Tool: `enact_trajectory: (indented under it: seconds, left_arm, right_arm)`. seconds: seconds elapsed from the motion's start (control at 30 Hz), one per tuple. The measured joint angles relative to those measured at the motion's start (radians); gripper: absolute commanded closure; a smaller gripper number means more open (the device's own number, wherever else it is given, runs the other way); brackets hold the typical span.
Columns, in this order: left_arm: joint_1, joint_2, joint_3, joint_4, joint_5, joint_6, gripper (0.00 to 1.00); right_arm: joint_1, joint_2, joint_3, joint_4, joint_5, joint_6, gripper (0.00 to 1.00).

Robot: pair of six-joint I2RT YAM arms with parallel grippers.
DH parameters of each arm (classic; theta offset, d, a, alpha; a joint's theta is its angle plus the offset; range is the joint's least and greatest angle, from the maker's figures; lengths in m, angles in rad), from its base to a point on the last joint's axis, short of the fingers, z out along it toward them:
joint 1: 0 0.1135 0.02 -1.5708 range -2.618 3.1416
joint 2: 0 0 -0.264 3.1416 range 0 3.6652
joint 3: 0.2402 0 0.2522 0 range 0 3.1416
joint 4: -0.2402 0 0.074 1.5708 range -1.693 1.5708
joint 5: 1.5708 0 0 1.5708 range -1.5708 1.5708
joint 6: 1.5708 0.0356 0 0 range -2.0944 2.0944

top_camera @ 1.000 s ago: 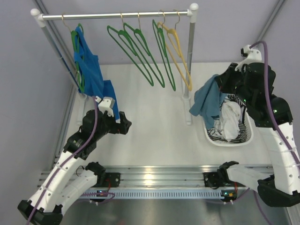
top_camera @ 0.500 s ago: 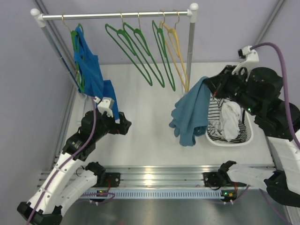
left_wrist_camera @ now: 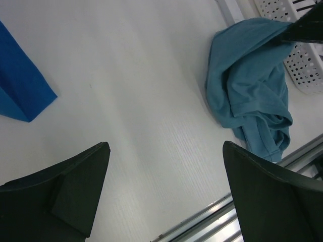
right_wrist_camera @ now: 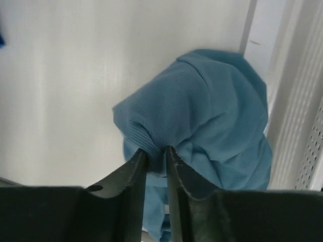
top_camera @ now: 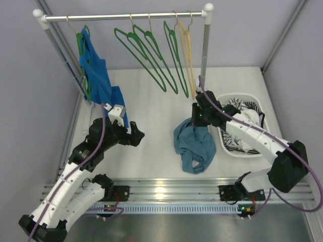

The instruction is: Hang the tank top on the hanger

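The teal-blue tank top lies crumpled on the white table left of the basket. It also shows in the left wrist view and the right wrist view. My right gripper is just opening at a fold at its upper edge. Several dark-green hangers hang on the rail at the back. My left gripper is open and empty above bare table, left of the tank top.
A royal-blue garment hangs on a green hanger at the rail's left end; its tip shows in the left wrist view. A yellow hanger hangs near the right post. A white basket with striped cloth stands at the right.
My right arm has swung left and down out of the basket, carrying the tank top onto the table, where it now lies bunched. The left arm has barely moved.
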Motion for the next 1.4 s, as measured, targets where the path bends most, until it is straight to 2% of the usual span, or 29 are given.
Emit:
enact_trajectory:
  seconds: [0.03, 0.07, 0.2, 0.33, 0.43, 0.57, 0.73, 1.0, 1.4]
  left_arm:
    - [0.0, 0.007, 0.0, 0.003, 0.015, -0.002, 0.01]
    - [-0.001, 0.014, -0.002, 0.007, 0.028, -0.006, 0.02]
    - [-0.006, 0.061, -0.046, 0.069, 0.12, -0.077, 0.04]
    - [-0.072, 0.109, -0.179, 0.203, 0.167, -0.205, 0.04]
    - [-0.223, 0.156, -0.248, 0.266, 0.126, -0.281, 0.04]
    - [-0.417, 0.246, -0.283, 0.392, 0.062, -0.367, 0.04]
    - [-0.504, 0.401, -0.287, 0.562, 0.022, -0.436, 0.05]
    - [-0.575, 0.625, -0.286, 0.726, 0.006, -0.477, 0.14]
    - [-0.64, 0.809, -0.237, 0.87, 0.014, -0.506, 0.22]
  right_arm:
    - [-0.014, 0.029, -0.005, 0.006, -0.006, -0.001, 0.64]
    - [-0.027, 0.049, -0.006, 0.013, -0.009, 0.001, 0.6]
    - [-0.049, 0.042, -0.006, 0.024, 0.005, -0.017, 0.53]
    - [-0.049, -0.072, -0.033, 0.025, 0.033, -0.014, 0.53]
    - [-0.05, -0.235, -0.129, 0.011, 0.054, 0.005, 0.6]
    - [-0.043, -0.432, -0.286, -0.04, 0.061, 0.053, 0.66]
    - [-0.01, -0.541, -0.442, -0.087, 0.056, 0.124, 0.68]
    - [0.082, -0.475, -0.554, -0.037, 0.051, 0.196, 0.68]
    - [0.127, -0.36, -0.604, 0.068, 0.06, 0.229, 0.62]
